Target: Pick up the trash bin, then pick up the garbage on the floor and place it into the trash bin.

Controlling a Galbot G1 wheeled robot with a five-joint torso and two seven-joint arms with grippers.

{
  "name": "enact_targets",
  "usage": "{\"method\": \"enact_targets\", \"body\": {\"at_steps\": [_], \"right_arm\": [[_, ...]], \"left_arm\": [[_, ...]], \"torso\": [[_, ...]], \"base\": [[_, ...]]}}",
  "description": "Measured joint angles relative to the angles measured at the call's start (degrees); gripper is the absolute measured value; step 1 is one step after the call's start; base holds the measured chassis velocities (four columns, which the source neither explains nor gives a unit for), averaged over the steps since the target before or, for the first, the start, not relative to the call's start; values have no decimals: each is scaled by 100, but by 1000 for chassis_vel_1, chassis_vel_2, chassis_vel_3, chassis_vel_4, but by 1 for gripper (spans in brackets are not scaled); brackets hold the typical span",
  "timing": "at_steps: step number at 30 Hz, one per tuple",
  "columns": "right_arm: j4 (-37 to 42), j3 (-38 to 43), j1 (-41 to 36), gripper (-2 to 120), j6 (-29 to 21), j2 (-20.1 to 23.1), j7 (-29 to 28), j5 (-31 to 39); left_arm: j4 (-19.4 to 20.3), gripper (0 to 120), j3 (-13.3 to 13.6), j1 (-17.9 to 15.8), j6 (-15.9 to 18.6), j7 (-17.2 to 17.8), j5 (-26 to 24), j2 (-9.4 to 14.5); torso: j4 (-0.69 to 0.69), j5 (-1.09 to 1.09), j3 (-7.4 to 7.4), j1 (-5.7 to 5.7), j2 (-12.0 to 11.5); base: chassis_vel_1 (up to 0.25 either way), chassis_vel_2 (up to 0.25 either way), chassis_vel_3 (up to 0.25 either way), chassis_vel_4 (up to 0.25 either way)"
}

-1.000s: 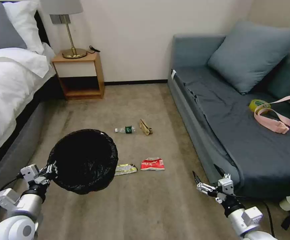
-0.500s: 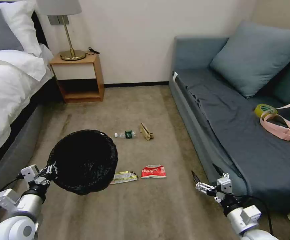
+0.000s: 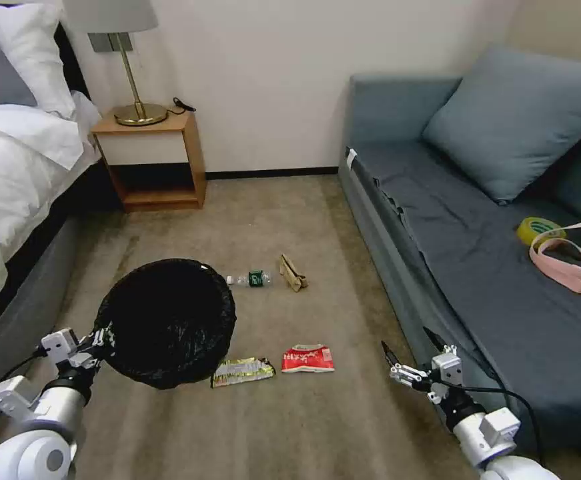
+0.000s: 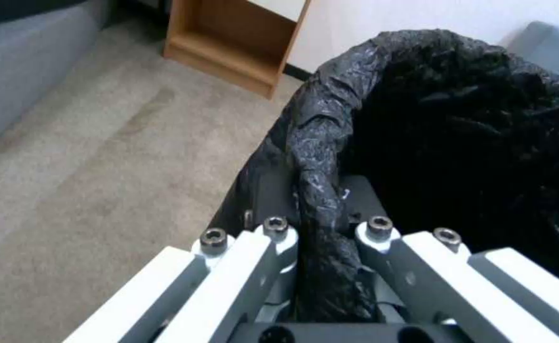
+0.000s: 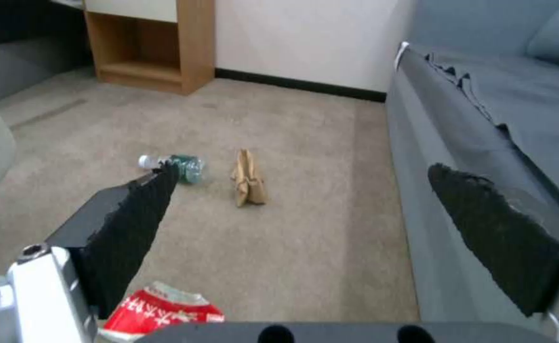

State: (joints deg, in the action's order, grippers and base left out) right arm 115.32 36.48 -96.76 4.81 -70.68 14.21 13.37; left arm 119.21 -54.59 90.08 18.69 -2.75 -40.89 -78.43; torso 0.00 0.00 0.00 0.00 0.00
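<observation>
I see the right gripper (image 5: 305, 209) with fingers (image 5: 127, 228) spread wide above the carpet (image 5: 305, 267). The red-and-white wrapper (image 5: 162, 312) lies just under the near finger, with the bottle (image 5: 181, 166) and folded cardboard (image 5: 248, 183) farther out, near each other but apart. Sofa edge (image 5: 432, 157) runs alongside; nightstand (image 5: 159, 45) stands at the far wall.

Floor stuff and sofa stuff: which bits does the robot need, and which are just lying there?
Needed: trash bin held by left gripper; red wrapper; yellow wrapper; bottle; cardboard piece.
Lying about: tape roll; pink strap; lamp.
</observation>
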Motion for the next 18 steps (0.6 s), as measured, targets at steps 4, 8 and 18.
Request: {"method": "enact_targets", "body": {"at_steps": [4,8,18], "right_arm": [[-49,-48,75,100,-19,35,-15,5],[-100,-126,142,100,-41,92,-87,60],[-335,-423,519,100,-113,457,-351,179]], "left_arm": [[-22,5,-25,-5,1,-2,-6,-4],[-55,5,-30,-5,1,-2,-6,-17],[-204,5,-40,-16,0,-4,76,-11]], "torso": [[0,1,0,0,0],[0,0,0,0,0],[0,1,1,1,0]], "base": [[-91,89,95,-106],[-105,97,103,-86],[-72,61,75,-74]]}}
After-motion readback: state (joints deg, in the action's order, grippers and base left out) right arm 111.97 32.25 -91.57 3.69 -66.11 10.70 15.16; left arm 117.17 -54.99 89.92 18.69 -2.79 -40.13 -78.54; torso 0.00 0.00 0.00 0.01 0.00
